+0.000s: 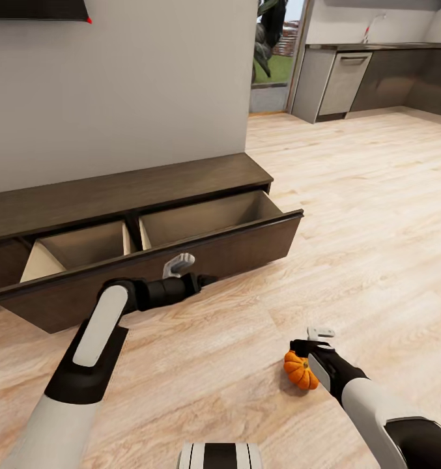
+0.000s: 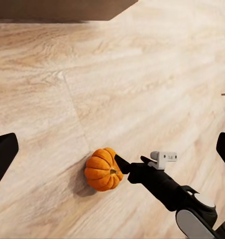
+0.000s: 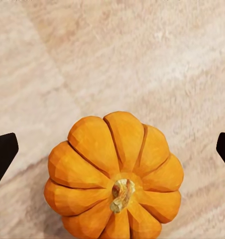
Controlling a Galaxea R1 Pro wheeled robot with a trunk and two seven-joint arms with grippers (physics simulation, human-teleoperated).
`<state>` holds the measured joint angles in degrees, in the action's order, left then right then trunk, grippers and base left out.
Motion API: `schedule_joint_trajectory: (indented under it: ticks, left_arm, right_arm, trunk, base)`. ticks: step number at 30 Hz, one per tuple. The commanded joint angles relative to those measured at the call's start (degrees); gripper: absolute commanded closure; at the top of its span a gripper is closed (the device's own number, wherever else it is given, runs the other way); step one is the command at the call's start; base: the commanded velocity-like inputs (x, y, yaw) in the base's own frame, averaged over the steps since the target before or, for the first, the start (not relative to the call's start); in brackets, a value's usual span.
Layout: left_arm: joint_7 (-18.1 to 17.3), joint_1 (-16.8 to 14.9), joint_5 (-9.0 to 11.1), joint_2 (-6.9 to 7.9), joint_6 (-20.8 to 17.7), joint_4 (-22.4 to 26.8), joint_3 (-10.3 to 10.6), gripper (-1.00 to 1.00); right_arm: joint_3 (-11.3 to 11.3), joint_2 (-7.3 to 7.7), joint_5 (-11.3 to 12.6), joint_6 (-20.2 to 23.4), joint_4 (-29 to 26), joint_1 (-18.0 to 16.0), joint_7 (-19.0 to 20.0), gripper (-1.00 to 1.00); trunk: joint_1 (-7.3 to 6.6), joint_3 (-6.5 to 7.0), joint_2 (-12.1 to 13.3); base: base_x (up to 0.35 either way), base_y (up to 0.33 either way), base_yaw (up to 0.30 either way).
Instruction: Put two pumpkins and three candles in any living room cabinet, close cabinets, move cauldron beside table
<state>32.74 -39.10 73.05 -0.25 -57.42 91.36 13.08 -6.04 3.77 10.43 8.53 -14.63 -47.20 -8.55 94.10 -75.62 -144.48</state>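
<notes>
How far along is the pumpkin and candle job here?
Early. The cabinet drawer stands pulled open, both visible compartments bare. In hand: the right gripper is beside a pumpkin on the floor, its jaws spread wide around it, not yet gripping. Left: stow it, then the rest of the items, and close the cabinet.

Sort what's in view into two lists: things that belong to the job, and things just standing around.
Job:
- pumpkin, on the floor at the right end effector, which is open
- cabinet, its drawer open

Not the job:
- dishwasher
- kitchen counter
- faucet
- plant outside
</notes>
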Motion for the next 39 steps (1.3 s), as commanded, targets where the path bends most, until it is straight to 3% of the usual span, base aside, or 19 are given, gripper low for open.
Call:
schedule_joint_trajectory:
  ticks: [1,5,9,17,29,33,34,39]
  left_arm:
    - [0.63,-0.06,1.31,0.34,-0.07,0.12,-0.01,-1.0]
    - [0.74,-0.09,2.55,1.13,-0.01,-0.1,-0.62,-1.0]
    - [0.73,-0.09,2.22,0.28,0.02,-0.13,-0.57,-1.0]
    - [0.66,-0.1,2.09,0.68,0.03,-0.13,-0.52,-1.0]
    - [0.74,-0.1,2.01,0.69,0.03,-0.13,-0.43,-1.0]
    - [0.74,-0.1,2.01,0.75,0.03,-0.13,-0.43,-1.0]
    - [0.74,-0.1,2.01,0.76,0.03,-0.13,-0.43,-1.0]
    - [0.74,-0.1,2.0,0.78,0.03,-0.13,-0.4,-1.0]
  right_arm:
    - [-0.48,0.03,0.56,0.35,-0.2,0.0,-0.32,-1.0]
    - [-0.57,0.52,0.54,-0.31,-0.86,-0.08,0.33,-1.0]
    - [-0.89,-0.48,0.43,-0.01,-0.87,-0.15,-0.4,-1.0]
    - [-1.07,-0.59,0.31,0.33,-0.94,-0.17,-2.11,-1.0]
    - [-1.15,-0.66,0.01,0.27,-1.01,-0.17,-2.28,-1.0]
    - [-1.95,-0.86,-1.05,0.18,-1.0,-0.17,-3.53,-1.0]
    - [-2.11,-1.06,-1.96,0.03,-0.97,-0.17,-6.2,-1.0]
    - [-2.36,-2.47,-3.04,-0.69,-0.93,-0.15,-10.51,-1.0]
  trunk:
    - [-0.01,-0.04,-0.02]
    - [-0.01,-0.04,-0.02]
    - [-0.01,-0.04,-0.02]
    - [-0.01,-0.04,-0.02]
    - [0.3,-2.7,-0.18]
    - [0.4,-3.59,-0.23]
    - [0.43,-3.81,-0.24]
    - [0.45,-4.03,-0.26]
  base:
    - [0.0,0.0,0.0]
    - [0.0,0.0,0.0]
    - [0.0,0.0,0.0]
    - [0.0,0.0,0.0]
    - [0.0,0.0,0.0]
    - [0.0,0.0,0.0]
    - [0.0,0.0,0.0]
    - [0.0,0.0,0.0]
